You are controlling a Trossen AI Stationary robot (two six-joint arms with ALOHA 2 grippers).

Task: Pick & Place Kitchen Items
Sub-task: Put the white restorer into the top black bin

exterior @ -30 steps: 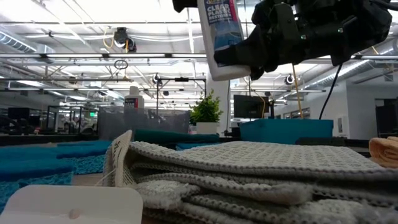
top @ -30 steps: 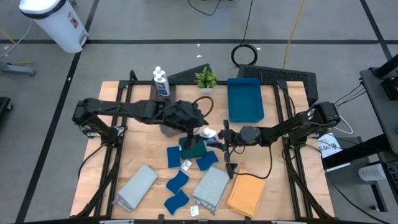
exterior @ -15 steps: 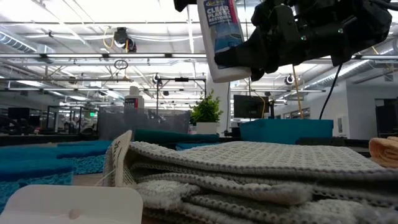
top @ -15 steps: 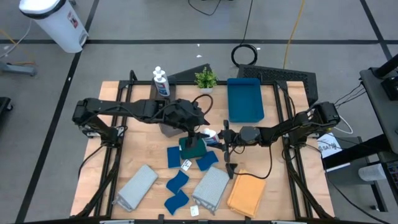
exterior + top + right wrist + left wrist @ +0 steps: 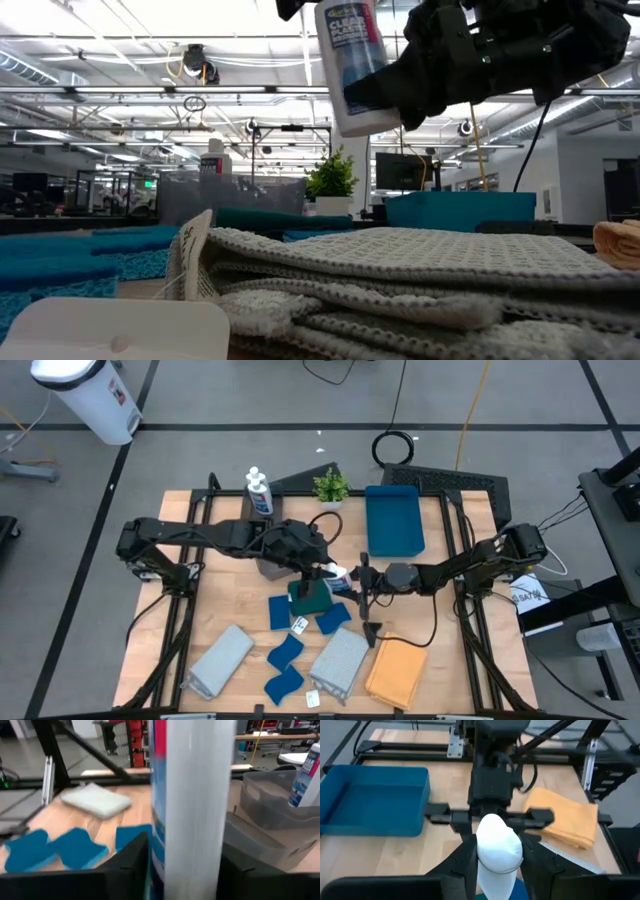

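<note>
Broadly, the wooden bench [image 5: 230, 610] carried both dark arms, which met nose to nose over its middle. Beyond the meeting fingers lay the rectangular blue tray [image 5: 394, 520], well apart from them. On the near side of the fingers lay two folded grey cloths [image 5: 222, 658] and, beside one of them, an orange cloth [image 5: 396, 672]. A dark green cloth [image 5: 312, 598] sat directly below the left gripper [image 5: 322, 572].

That gripper's fingers [image 5: 465, 870] were closed narrowly on a white bottle with a blue label [image 5: 499, 847], held above the bench, its rounded end facing the left wrist camera. The right gripper [image 5: 357, 580] faced it from the other side, its fingers [image 5: 132, 865] flanking the same bottle; whether they pressed on it or stood just off it could not be told.

One more white bottle [image 5: 259, 492] stood at the bench's far edge, well away from the left fingers. Wavy-edged blue sponges [image 5: 285, 685] lay scattered below and near both sets of fingers, between the grey cloths.
</note>
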